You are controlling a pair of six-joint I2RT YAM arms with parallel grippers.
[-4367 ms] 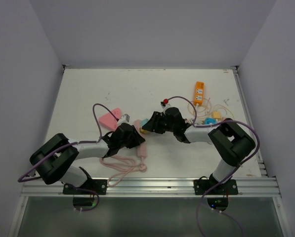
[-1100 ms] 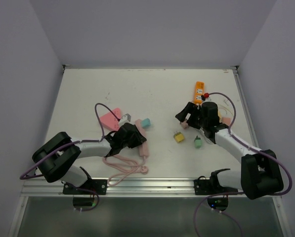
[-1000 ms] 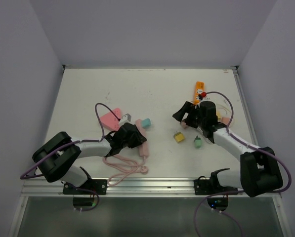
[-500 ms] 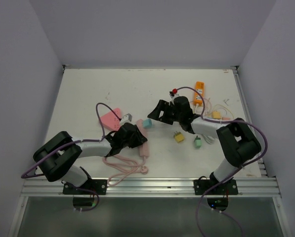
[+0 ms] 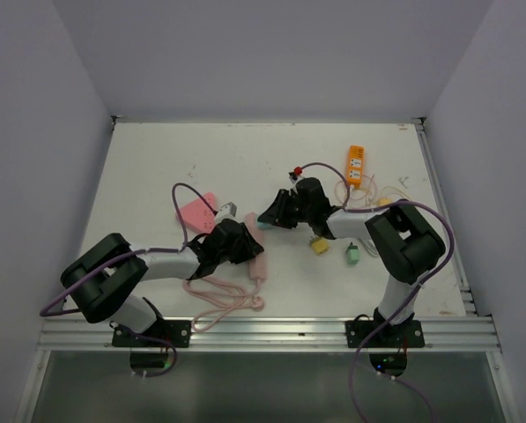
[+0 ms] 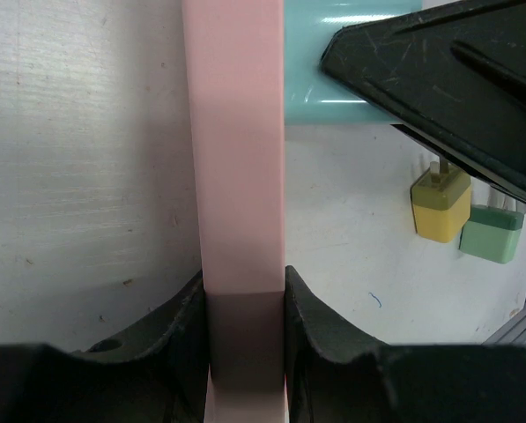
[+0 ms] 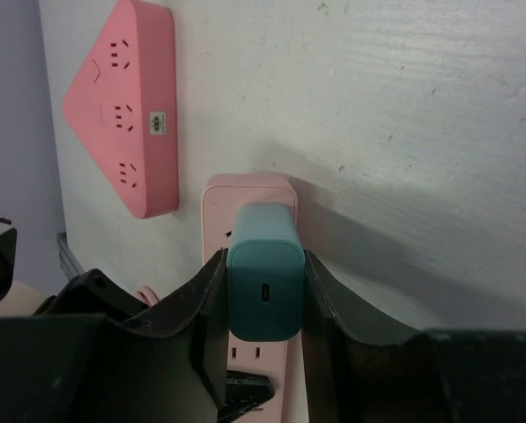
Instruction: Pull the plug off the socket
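We look down our right gripper (image 7: 264,261) and find its two black fingers (image 7: 201,308) pressed against both sides of a teal plug (image 7: 264,295). The plug stands in a pale pink power strip (image 7: 245,196), whose rounded end shows just beyond it, and we make out socket holes on the strip on the plug's near side. To the upper left, apart from the strip, lies a darker pink triangular socket block (image 7: 126,106) with three sets of holes. Both rest on a scuffed white table (image 7: 403,115). A black shape (image 7: 91,291) sits at the strip's left; we cannot tell what it is.
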